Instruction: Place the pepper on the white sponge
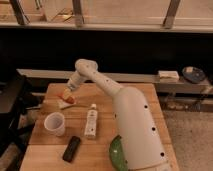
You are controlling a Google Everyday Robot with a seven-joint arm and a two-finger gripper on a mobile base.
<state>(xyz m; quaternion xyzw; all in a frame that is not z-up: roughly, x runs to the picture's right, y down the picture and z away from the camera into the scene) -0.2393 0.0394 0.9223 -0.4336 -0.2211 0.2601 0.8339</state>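
Note:
The orange-red pepper (68,98) lies on the white sponge (63,104) at the far left of the wooden table (135,100). My gripper (69,92) is at the end of the white arm, directly above the pepper and touching or nearly touching it. The arm reaches over the table from the lower right.
A white cup (54,123) stands at the front left. A white tube (91,121) lies in the middle. A black device (71,148) lies near the front edge. A green bowl (115,152) is partly hidden by my arm. A dark chair (10,110) stands left of the table.

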